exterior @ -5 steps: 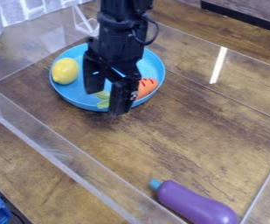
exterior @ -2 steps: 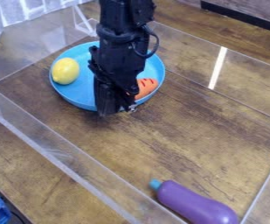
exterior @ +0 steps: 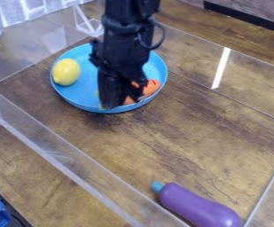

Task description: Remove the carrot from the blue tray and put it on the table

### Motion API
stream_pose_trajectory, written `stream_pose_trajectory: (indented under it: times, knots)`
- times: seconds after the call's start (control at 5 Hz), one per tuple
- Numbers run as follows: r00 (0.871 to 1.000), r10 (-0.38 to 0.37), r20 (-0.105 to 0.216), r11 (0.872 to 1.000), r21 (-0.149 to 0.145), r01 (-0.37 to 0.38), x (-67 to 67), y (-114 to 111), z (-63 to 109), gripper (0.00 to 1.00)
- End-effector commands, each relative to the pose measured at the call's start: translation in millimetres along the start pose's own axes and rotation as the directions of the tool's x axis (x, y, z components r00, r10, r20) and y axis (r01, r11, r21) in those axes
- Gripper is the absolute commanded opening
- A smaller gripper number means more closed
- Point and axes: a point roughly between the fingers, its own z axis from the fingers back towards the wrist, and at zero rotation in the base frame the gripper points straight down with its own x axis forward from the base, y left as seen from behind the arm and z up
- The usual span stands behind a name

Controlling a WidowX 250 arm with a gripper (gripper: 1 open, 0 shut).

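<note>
The blue tray [exterior: 70,93] sits at the back left of the table [exterior: 210,133]. The orange carrot [exterior: 146,88] lies in the tray's right half, its leafy end hidden behind the fingers. My gripper [exterior: 113,99] points straight down into the tray. Its dark fingers are drawn together on the carrot's left end, and only the orange body shows to their right. The carrot still rests low in the tray.
A yellow lemon [exterior: 66,71] lies in the tray's left part, close to the arm. A purple eggplant [exterior: 199,207] rests at the table's near right. Clear plastic walls [exterior: 44,142] bound the table on all sides.
The fingers stood wide apart over the carrot a second ago and have closed together on it. The arm has stayed over the tray.
</note>
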Motion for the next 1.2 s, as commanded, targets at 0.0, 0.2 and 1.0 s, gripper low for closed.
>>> stream_pose_trajectory:
  times: [0.0, 0.2, 1.0]
  knots:
    - [0.998, -0.009, 0.069, 1.000, 0.023, 0.008, 10.2, 8.9, 26.6, 0.00]
    - [0.996, -0.022, 0.085, 0.999, 0.029, 0.020, 11.4, 20.1, 34.1, 0.00]
    - [0.995, -0.011, 0.099, 0.999, 0.044, 0.007, 17.9, 2.8, 41.5, 0.00]
